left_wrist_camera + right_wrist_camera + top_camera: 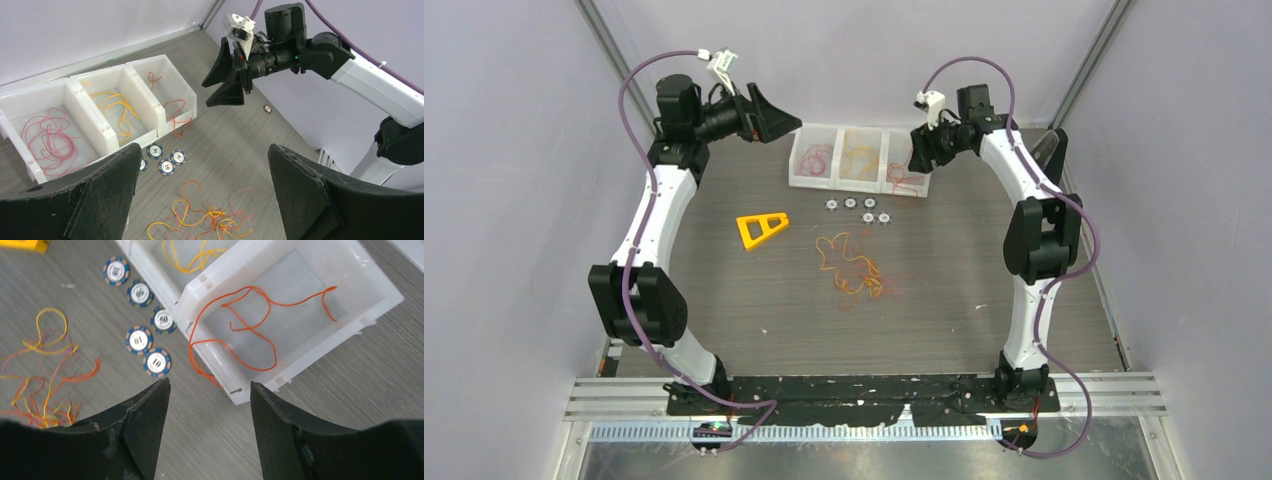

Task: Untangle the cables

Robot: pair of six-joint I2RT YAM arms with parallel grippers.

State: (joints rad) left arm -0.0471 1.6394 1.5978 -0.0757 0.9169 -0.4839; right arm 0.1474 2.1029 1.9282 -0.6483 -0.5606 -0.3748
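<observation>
The top view is showing the cables lying tangled near the middle of the tabletop, with white bins at its far edge. The left wrist view is showing the left gripper spread wide, holding nothing. The right wrist view is showing the right gripper parted, empty, above an orange cable draping over a bin wall.
</observation>
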